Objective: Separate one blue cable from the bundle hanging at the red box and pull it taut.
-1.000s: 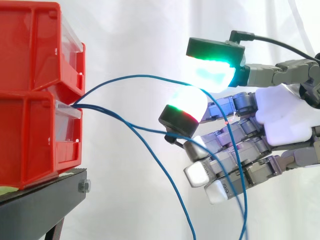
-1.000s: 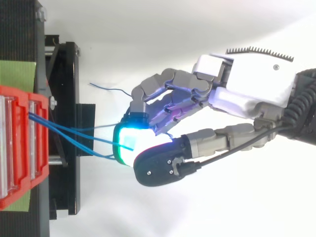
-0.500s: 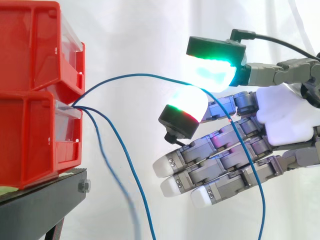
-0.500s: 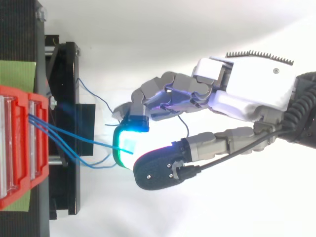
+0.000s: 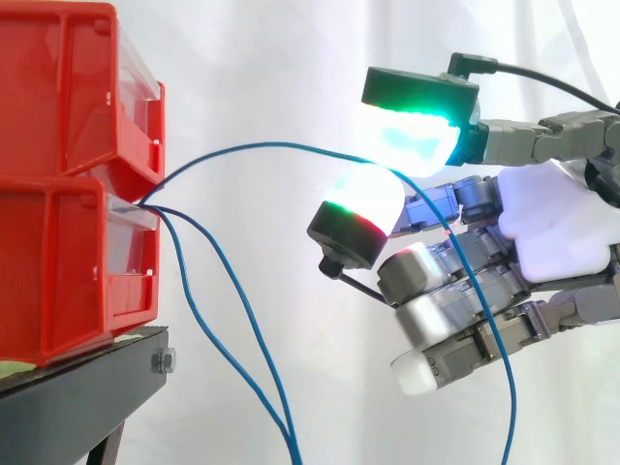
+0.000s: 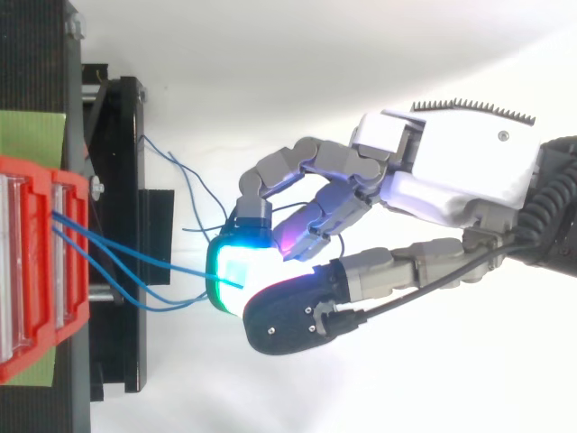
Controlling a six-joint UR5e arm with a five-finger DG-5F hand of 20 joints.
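Blue cable [image 5: 252,147] arcs from red box [image 5: 68,262] at 9 o'clock; hand [image 5: 557,228] at 3 o'clock pinches it; other cables [image 5: 285,426] droop toward 6.

Blue cables [image 5: 262,145], red bins [image 5: 58,97], a black stand [image 5: 77,397], a white curtain [image 5: 271,58].

You have nothing to read here: no text, number, label or sign shows legibly on the red bins [image 5: 68,194], the black stand [image 5: 68,397], the green sheet [image 6: 32,135], the blue cable [image 5: 262,146] or the hand [image 5: 557,232].
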